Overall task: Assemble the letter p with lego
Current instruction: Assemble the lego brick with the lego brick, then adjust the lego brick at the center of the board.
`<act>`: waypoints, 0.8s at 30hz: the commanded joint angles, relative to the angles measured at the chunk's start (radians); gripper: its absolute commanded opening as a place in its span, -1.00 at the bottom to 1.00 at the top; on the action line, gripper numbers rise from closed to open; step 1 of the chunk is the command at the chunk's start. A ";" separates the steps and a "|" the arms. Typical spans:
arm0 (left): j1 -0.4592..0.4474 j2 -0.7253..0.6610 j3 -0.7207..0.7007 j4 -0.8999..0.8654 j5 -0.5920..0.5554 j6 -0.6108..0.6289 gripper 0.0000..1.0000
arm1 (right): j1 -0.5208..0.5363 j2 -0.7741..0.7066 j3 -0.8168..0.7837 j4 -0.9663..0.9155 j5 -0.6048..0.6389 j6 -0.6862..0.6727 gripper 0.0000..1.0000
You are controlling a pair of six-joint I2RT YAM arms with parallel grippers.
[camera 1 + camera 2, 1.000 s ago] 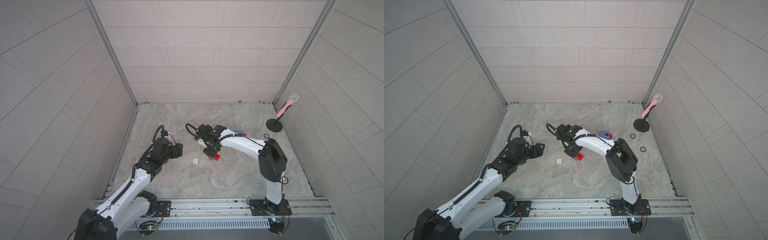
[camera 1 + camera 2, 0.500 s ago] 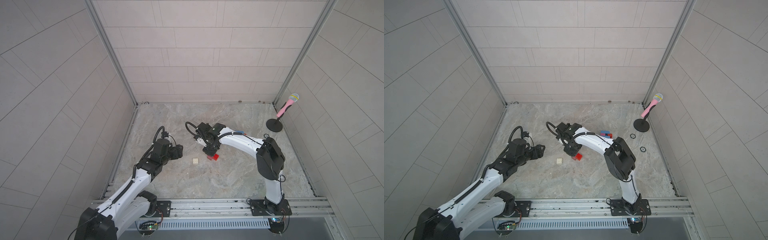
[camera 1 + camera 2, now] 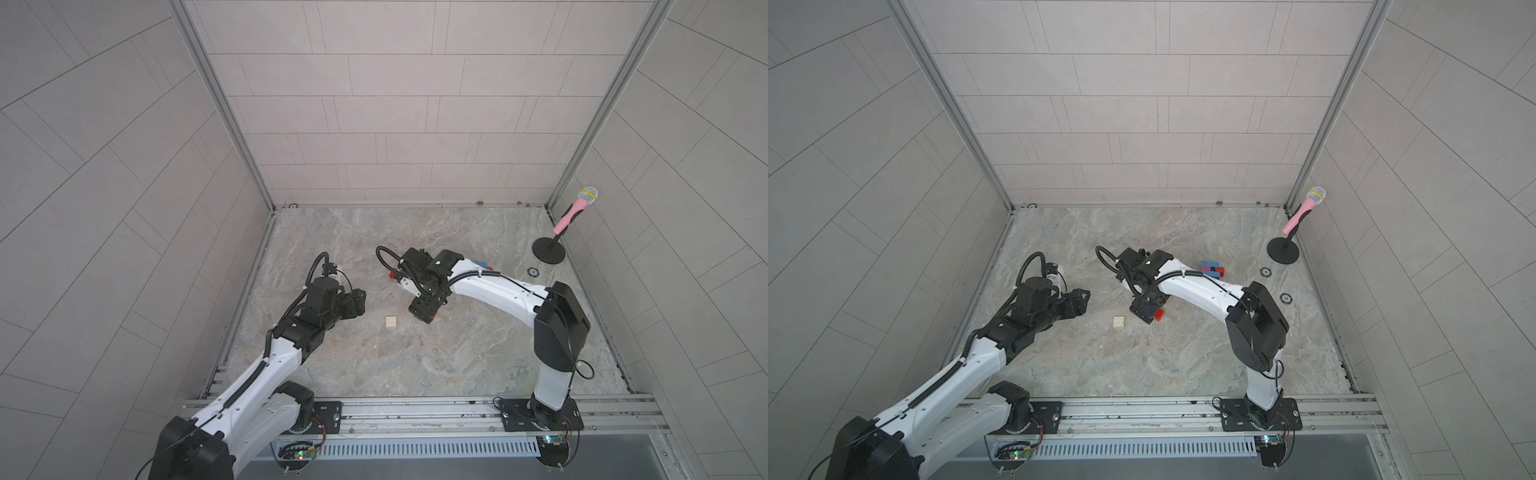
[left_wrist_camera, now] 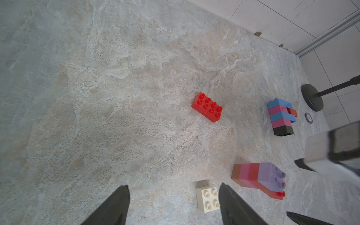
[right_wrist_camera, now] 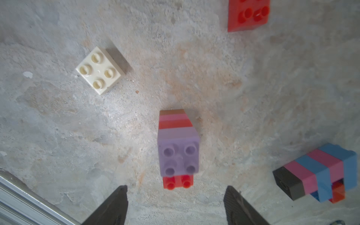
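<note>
Right gripper [image 5: 176, 190] gapes, clear of the lilac-topped lego stack [image 5: 178, 153]. Left gripper [image 4: 173, 185] also gapes, near the cream brick [image 4: 207, 197].

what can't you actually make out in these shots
Lilac-topped stack: in both top views the right end effector covers all but a red bit.
Red oblong brick: right wrist view, cut by the frame edge.
Blue-pink stack: in a top view, mostly behind the right arm.
The right arm: left wrist view, blurred.
</note>
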 commanded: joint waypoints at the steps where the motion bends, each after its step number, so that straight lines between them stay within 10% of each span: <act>1: 0.006 -0.018 -0.008 0.006 -0.017 0.012 0.57 | 0.006 -0.052 -0.074 0.007 0.065 0.041 0.64; 24: 0.005 -0.031 -0.020 0.028 -0.005 0.009 0.57 | 0.013 -0.111 -0.356 0.340 0.368 0.266 0.65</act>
